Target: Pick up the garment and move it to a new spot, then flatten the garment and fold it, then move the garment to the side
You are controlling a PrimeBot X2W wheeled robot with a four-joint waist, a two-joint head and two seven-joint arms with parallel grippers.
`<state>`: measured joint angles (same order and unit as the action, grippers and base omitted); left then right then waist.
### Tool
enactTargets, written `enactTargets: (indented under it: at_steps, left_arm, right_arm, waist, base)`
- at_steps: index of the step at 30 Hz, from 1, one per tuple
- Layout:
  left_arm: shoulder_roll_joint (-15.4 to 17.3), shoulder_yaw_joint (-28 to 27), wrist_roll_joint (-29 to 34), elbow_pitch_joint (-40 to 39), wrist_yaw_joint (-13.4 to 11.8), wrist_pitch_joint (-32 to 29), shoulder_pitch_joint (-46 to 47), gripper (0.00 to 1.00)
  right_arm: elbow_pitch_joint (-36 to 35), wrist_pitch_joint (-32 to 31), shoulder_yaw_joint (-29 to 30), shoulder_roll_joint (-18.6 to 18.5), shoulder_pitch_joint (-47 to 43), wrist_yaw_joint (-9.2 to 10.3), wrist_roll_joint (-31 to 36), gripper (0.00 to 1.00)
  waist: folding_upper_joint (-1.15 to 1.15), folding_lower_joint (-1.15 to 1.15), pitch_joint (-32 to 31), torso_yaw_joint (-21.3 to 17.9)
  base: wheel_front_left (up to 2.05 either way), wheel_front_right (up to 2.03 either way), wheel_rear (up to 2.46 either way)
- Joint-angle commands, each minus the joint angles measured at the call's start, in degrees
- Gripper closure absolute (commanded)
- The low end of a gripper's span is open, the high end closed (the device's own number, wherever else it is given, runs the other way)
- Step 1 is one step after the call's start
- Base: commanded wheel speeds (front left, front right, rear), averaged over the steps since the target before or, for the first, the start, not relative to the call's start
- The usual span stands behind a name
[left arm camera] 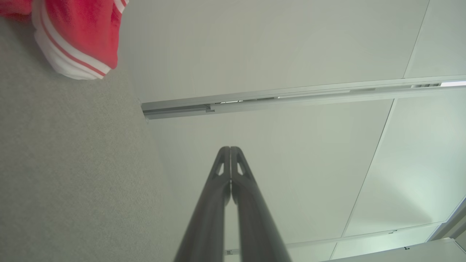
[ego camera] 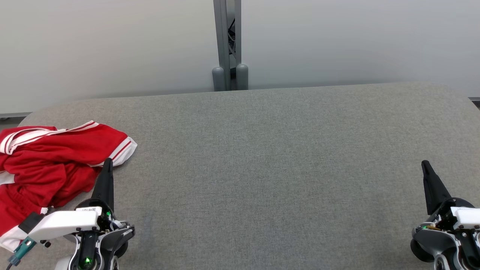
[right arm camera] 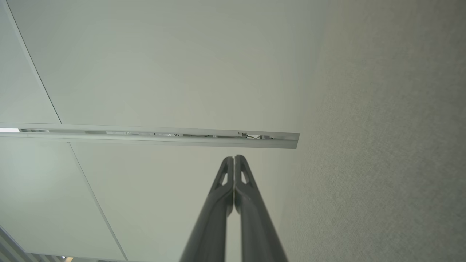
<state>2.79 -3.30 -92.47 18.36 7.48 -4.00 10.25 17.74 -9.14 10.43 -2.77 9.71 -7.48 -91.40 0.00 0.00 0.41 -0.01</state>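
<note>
Left gripper (ego camera: 108, 162), beside the crumpled red, white-trimmed fabric garment (ego camera: 48, 161), and right gripper (ego camera: 425, 163) are both closed and empty; a shallow pinch could slip.

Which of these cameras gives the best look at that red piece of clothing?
The head view: the red garment lies crumpled on the table, at its left end, mostly in frame. The left wrist view catches one white-striped edge of it. The right wrist view looks toward the wall.
</note>
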Motion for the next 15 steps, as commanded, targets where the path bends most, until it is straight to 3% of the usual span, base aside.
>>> enactTargets:
  at_steps: [1, 15]
  left_arm:
    - [0.23, -0.09, -0.16, -0.02, 0.18, 0.06, 0.88, 1.0]
    - [0.23, -0.08, -0.16, -0.02, 0.18, 0.06, 0.88, 1.0]
  right_arm:
    - [0.03, -0.25, 0.05, -0.25, 0.29, -0.02, 0.02, 1.0]
    - [0.03, -0.25, 0.05, -0.25, 0.29, -0.02, 0.02, 1.0]
  waist:
    - [0.0, 0.0, 0.0, 0.0]
    - [0.0, 0.0, 0.0, 0.0]
  base:
    - [0.0, 0.0, 0.0]
    - [0.0, 0.0, 0.0]
